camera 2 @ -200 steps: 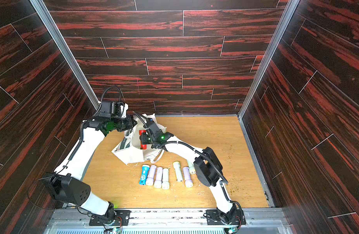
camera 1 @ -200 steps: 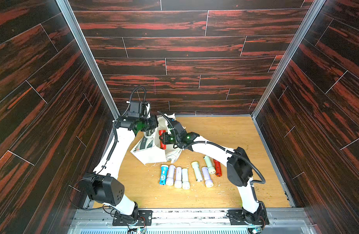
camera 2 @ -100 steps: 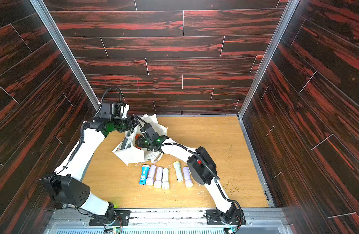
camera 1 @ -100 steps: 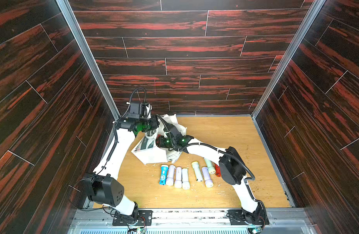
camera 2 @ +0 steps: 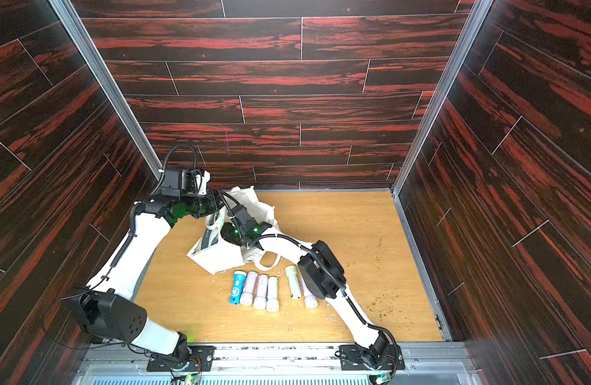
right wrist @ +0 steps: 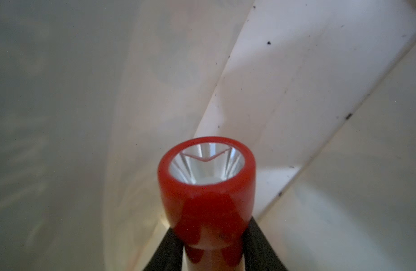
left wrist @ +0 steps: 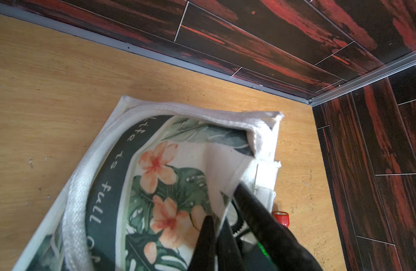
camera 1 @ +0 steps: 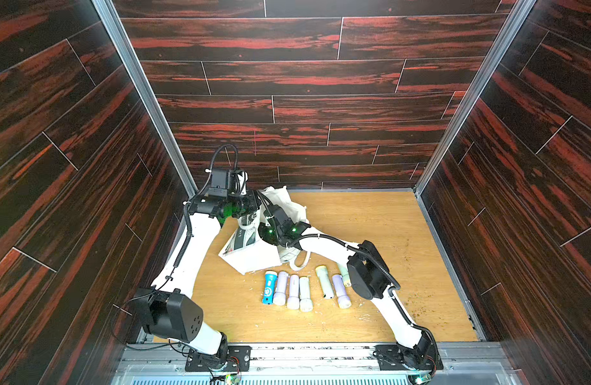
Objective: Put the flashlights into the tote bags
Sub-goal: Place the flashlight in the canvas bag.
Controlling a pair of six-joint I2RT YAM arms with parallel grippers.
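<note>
R arm (camera 1: 324, 241) has pushed fwd into tote bag (camera 1: 250, 255). Red flashlight (right wrist: 207, 187) now sits inside bag's mouth, R jaws clenched on it. L jaws pinch bag rim open. Prob. ready to let go. Other flashlights (camera 1: 289, 290) lie just beside bag.

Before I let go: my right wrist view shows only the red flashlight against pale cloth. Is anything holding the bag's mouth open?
Observer: Yes. The left gripper is shut on the tote bag's rim, holding it raised.
Operator: Is my gripper inside?
Observer: In both top views the right gripper's fingers are hidden in the bag's mouth.
Operator: How many are outside?
Observer: Six flashlights lie on the table, the blue flashlight at their left end; a seventh peeks past the right arm.
</note>
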